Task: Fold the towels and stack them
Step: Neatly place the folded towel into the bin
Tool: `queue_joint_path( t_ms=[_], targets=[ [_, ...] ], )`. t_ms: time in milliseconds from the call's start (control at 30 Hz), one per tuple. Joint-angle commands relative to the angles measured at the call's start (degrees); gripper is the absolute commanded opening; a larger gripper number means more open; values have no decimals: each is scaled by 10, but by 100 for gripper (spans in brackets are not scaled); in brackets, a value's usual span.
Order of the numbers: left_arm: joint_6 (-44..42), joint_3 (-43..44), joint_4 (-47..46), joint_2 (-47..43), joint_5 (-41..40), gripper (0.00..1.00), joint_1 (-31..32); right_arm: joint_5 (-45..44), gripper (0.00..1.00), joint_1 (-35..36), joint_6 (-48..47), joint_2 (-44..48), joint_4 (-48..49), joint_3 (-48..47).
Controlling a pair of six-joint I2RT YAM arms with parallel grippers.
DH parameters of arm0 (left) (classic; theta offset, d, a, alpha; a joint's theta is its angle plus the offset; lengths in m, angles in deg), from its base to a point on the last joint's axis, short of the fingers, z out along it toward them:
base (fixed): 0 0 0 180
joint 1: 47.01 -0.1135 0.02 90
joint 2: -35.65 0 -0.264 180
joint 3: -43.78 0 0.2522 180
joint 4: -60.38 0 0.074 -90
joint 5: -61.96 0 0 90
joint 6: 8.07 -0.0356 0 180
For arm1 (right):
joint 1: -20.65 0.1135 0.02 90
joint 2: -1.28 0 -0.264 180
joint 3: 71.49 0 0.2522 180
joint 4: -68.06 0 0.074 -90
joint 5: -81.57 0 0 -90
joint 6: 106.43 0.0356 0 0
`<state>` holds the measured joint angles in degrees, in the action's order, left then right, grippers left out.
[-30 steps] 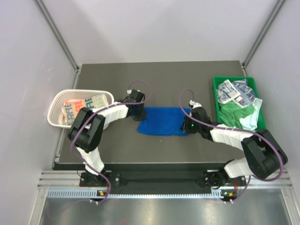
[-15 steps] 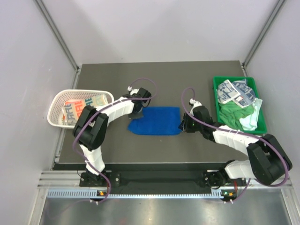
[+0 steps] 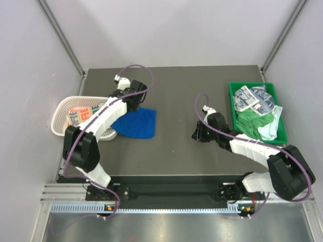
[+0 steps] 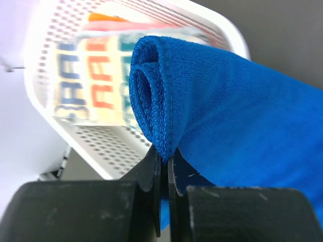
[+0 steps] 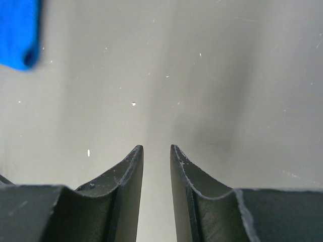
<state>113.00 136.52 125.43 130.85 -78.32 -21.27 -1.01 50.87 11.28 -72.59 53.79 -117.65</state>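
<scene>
Right at my left hand (image 4: 164, 156), the blue towel (image 4: 237, 116) is held. The two fingers are pinched tight on a rolled edge of it. From the hand the cloth fans out to the right, and its far edge lies on the table (image 3: 202, 85).

Just to the left of this hand is the basket (image 3: 60, 112). Its white rim (image 4: 222, 25) shows right behind the rolled edge. A printed towel (image 4: 96, 85) lies inside it. The left edge of the blue towel (image 3: 137, 122) is very close to the basket's rim. I cannot tell if they touch. There is little room on that side of the hand. On its right side, past the blue towel, the table is bare and wide.

My right hand (image 5: 155, 151) is low over the table. Its fingers are a little apart, and nothing is between them. Ahead of it I see only bare table, with a corner of the blue towel (image 5: 17, 30) far off to its left. The room between my two hands is free only nearer the right hand.

To the right of the right hand (image 3: 196, 135) sits the tray (image 3: 232, 101). It holds printed towels (image 3: 252, 98) and a green towel (image 3: 252, 121). A pale towel (image 3: 270, 128) spills over the tray's edge.
</scene>
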Motion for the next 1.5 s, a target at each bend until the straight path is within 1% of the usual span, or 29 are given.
queue_joint_path(
  t_ms=[0,100,167,233,333,367,467,600,733,767,833,1100,1167,1300,1467],
  targets=[
    [-33,14,15,-44,-54,0,-34,9,29,0,-9,14,7,-28],
    [-56,5,0,-72,-50,0,-63,11,28,4,-9,12,8,-29],
    [-86,-14,-35,-98,-51,0,-74,11,29,5,-9,8,9,-30],
    [-115,-29,-80,-125,-34,0,-102,11,28,6,-8,5,11,-30],
    [-151,-55,-116,-151,-12,0,-148,12,28,10,-8,-2,13,-33],
    [-161,-63,-150,-158,-9,0,-157,12,28,12,-8,-6,13,-34],
    [-194,-90,-206,-174,10,0,-186,12,28,16,-8,-13,10,-39],
    [-235,-114,-265,-178,21,0,-226,10,27,20,-8,-19,10,-43],
    [-240,-119,-289,-169,40,0,-254,8,27,24,-9,-25,8,-48],
    [-241,-122,-301,-168,53,0,-283,6,27,24,-9,-25,9,-48],
    [-242,-127,-311,-162,62,0,-299,6,27,25,-9,-25,9,-49],
    [-222,-116,-318,-122,103,0,-367,6,27,27,-11,-30,7,-58],
    [-208,-114,-317,-112,124,0,-389,6,27,28,-12,-34,8,-59],
    [-182,-105,-298,-85,127,0,-404,9,27,30,-15,-38,9,-59],
    [-172,-113,-320,-83,129,0,-416,3,27,31,-17,-32,8,-53]
  ],
)
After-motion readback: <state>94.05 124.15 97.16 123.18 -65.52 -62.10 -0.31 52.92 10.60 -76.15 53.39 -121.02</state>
